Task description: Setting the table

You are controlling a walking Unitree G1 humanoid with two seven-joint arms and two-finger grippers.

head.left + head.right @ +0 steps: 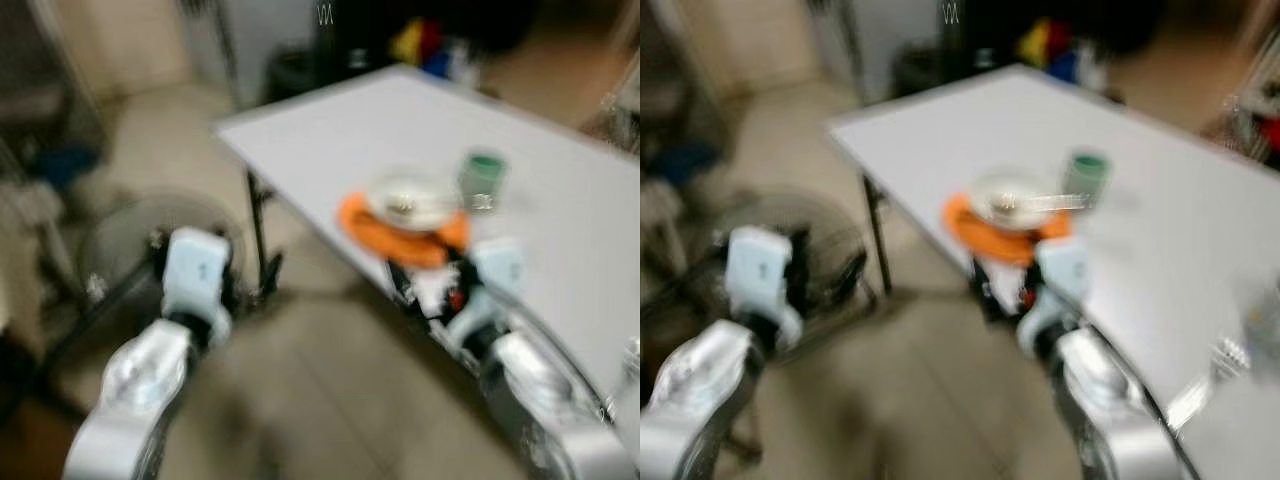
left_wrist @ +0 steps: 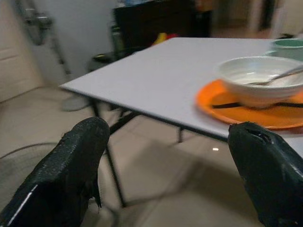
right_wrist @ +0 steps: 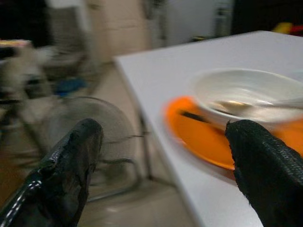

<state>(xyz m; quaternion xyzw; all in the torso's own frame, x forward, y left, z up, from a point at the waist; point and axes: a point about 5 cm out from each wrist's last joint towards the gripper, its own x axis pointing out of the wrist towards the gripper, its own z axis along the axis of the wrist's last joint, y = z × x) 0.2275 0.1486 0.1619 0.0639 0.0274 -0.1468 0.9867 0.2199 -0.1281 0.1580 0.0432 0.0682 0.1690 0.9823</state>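
Where the table (image 2: 156, 80) ends, a bowl (image 2: 258, 85) sits on an orange plate (image 2: 227, 105).

- I see a round wire-caged floor fan (image 1: 160, 250) standing on the beige tiled floor (image 1: 330, 400), off the near-left corner of the table.
- A second pedestal fan (image 2: 35, 21) stands by the pale wall (image 2: 80, 33) beyond the table's far-left edge.
- A dark cabinet (image 2: 151, 23) sits past the table's far edge, with blurred yellow, red and blue items (image 1: 425, 45) I can't identify beside it.
- A blue object (image 1: 65, 165) lies among blurred clutter at the far left.
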